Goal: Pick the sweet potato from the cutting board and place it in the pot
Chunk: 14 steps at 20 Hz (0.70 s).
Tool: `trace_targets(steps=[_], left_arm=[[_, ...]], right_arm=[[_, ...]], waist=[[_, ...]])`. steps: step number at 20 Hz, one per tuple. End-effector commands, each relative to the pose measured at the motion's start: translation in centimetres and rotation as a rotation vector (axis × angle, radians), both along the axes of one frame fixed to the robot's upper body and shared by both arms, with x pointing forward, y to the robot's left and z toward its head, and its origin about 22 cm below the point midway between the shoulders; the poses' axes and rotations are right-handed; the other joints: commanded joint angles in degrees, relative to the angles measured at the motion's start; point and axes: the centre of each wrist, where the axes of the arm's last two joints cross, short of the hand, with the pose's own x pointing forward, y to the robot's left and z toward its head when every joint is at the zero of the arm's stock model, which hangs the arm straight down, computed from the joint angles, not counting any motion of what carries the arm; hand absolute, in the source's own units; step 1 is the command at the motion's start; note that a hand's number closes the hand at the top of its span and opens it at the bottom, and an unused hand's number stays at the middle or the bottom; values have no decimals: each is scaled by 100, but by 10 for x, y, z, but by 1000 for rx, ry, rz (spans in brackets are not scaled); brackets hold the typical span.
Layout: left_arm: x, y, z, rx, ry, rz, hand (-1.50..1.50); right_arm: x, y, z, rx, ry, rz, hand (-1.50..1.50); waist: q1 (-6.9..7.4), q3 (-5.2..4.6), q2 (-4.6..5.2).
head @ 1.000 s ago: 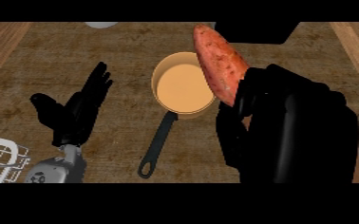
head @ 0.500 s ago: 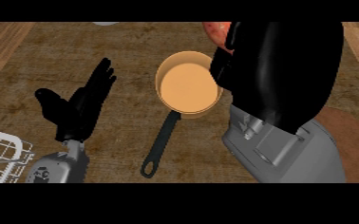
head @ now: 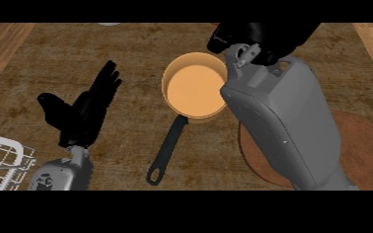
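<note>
Main risk from here: a release off target, landing the sweet potato on the counter [head: 138, 44] beside the pot [head: 193, 86] rather than inside it. Likely cause: no sight of the load at all. Cannot make out the sweet potato anywhere around the pot, so presumably hidden under the right hand [head: 266, 39], which hangs just beyond the pot's far right rim, not over its middle. Cannot tell whether that hand is closed round anything, since only its dark back shows; cannot place the sweet potato against it either, beyond judging it tucked beneath. Second risk: a knock to the pot. Crosses close along the pot's right side with the grey right forearm, covering part of that rim, so any swing towards the pot could push it or turn its black handle, which points towards the near edge. Third risk: a shallow, wide pot and a long load, so a tilted drop could roll out over the rim. Shows the round cutting board [head: 353, 143] to the right of the pot, partly under the forearm, with nothing visible on its bare part. Rests the left hand [head: 84, 108] well to the left of the pot, open with fingers straight and up, holding nothing. Calls for centring over the pot before letting go.
</note>
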Motion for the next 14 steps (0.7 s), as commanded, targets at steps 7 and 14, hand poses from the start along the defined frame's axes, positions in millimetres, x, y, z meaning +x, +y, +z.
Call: trace_targets(steps=[7,14], left_arm=[[5,-2,4,3,-9,-22,0],[5,5,-1,-6,6,13,0]], right_arm=[[26,-15,-21,474,22,-167,-150],[14,-10,4,519,-387,-151,-150]], waist=[[49,13,18],[-104,7,-11]])
